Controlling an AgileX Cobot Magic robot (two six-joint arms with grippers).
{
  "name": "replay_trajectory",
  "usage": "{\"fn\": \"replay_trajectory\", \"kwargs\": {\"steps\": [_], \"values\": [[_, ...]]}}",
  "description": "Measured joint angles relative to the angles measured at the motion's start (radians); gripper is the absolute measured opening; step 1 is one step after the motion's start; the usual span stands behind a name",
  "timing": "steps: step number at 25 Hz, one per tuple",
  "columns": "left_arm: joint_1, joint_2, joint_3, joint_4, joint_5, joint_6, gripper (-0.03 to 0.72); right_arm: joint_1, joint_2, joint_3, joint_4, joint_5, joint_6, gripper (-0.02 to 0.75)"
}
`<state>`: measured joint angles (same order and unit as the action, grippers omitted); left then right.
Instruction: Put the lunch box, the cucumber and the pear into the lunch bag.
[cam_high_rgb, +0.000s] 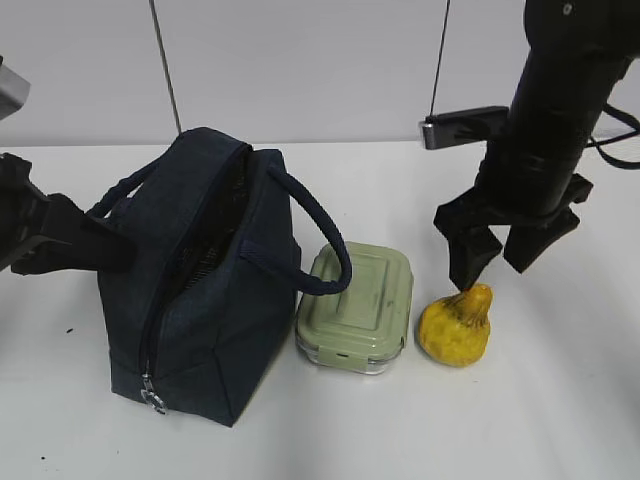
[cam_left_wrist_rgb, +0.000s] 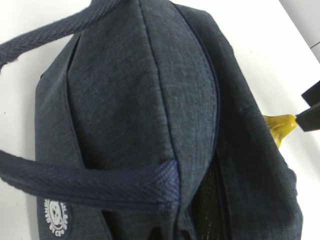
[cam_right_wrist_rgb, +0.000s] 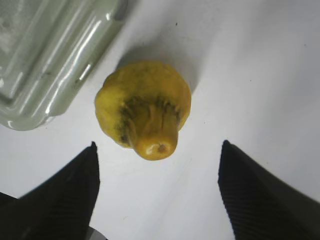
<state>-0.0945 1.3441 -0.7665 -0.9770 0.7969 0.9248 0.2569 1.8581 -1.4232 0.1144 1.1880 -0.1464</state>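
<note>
Above the pear (cam_high_rgb: 455, 327), spread right gripper (cam_high_rgb: 505, 262)

The pear (cam_high_rgb: 456, 327) stands upright on the table (cam_high_rgb: 560, 420) with bare surface to its right and front — open room there. On its left the lunch box (cam_high_rgb: 357, 305) sits near, a narrow gap between. The box touches the bag (cam_high_rgb: 200, 290), whose handle (cam_high_rgb: 318, 240) arches over the box's lid — an obstacle from above.
</note>
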Motion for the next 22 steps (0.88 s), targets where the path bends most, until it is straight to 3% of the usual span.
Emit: {"fn": "replay_trajectory", "kwargs": {"steps": [10, 12, 17, 22], "values": [[0.000, 0.000, 0.000, 0.000, 0.001, 0.000, -0.016, 0.000, 0.051, 0.067, 0.089, -0.100, -0.076, 0.471], [0.000, 0.000, 0.000, 0.000, 0.001, 0.000, -0.016, 0.000, 0.079, 0.067, 0.089, -0.100, -0.078, 0.420], [0.000, 0.000, 0.000, 0.001, 0.001, 0.000, -0.016, 0.000, 0.077, 0.067, 0.079, -0.100, -0.078, 0.186], [0.000, 0.000, 0.000, 0.001, 0.001, 0.000, -0.016, 0.000, -0.024, 0.038, 0.055, -0.102, -0.077, 0.172]]}}
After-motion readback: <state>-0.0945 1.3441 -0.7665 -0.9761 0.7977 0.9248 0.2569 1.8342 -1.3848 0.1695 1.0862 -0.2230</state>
